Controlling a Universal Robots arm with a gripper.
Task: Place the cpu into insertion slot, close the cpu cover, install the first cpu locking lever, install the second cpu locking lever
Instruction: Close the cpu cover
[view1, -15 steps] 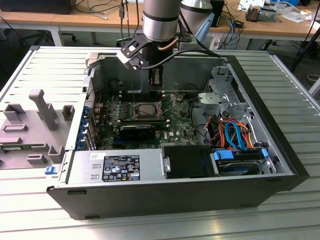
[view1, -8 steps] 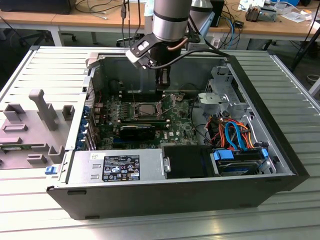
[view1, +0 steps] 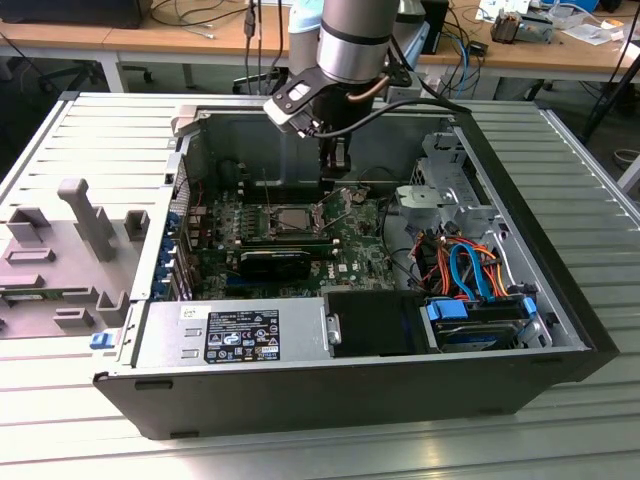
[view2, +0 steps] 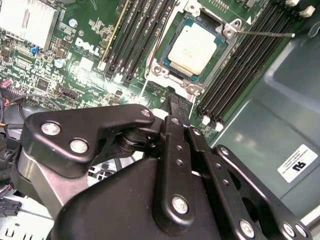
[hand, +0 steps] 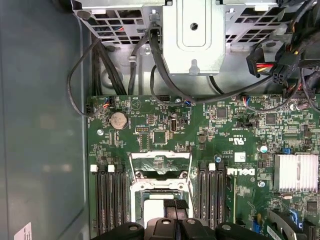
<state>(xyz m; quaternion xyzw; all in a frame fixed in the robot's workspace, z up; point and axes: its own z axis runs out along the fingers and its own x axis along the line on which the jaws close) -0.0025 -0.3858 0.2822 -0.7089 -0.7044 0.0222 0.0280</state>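
I'm watching the black two-finger gripper (view2: 177, 106) hovering with its fingers pressed together on nothing, just beside the square dark metal-rimmed insertion slot (view2: 221, 51). The small square silver-topped cpu (view2: 192, 47) is lying flat in that slot, metal face up, its edges running parallel to the long black memory slots (view2: 245, 55). Beyond it the thin silvery cpu cover (hand: 160, 154) is standing open, and the grey arm (view1: 350, 40) is reaching straight down into the open black computer case (view1: 300, 390).

Room above cpu (view2: 194, 48); locking lever (view2: 265, 33) alongside
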